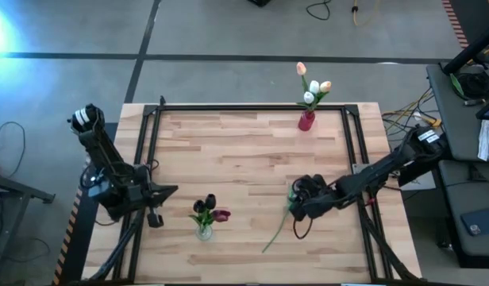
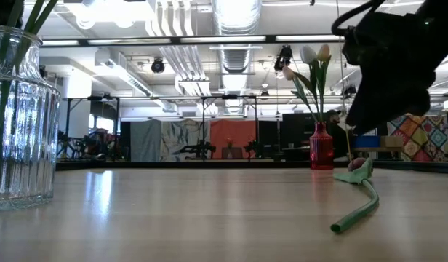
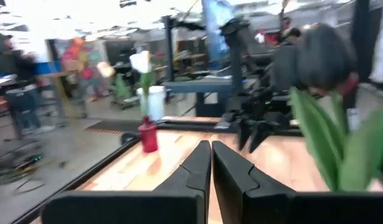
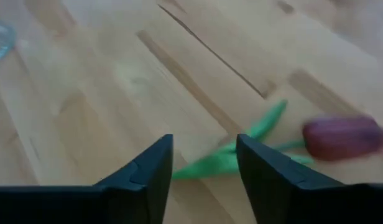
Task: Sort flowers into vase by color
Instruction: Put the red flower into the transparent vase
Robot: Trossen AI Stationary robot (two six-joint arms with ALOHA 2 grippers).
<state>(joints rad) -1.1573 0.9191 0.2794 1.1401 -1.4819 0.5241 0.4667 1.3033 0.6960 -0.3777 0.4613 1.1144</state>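
While maroon-headed tulip with long green stem [image 1: 278, 229] lies flat on pale wooden bench [image 1: 244, 151], right gripper [image 4: 204, 163] hovers over it, jaws apart, gripping nothing. Left gripper [image 3: 211, 163] near clear ribbed glass vase [image 1: 204, 230], jaws closed. Red vase [image 1: 306, 120] far edge.

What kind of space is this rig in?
Likely an open industrial lab or workshop: exposed ceiling ducts, polished concrete floor with loose cables, and a wood table in a black frame.
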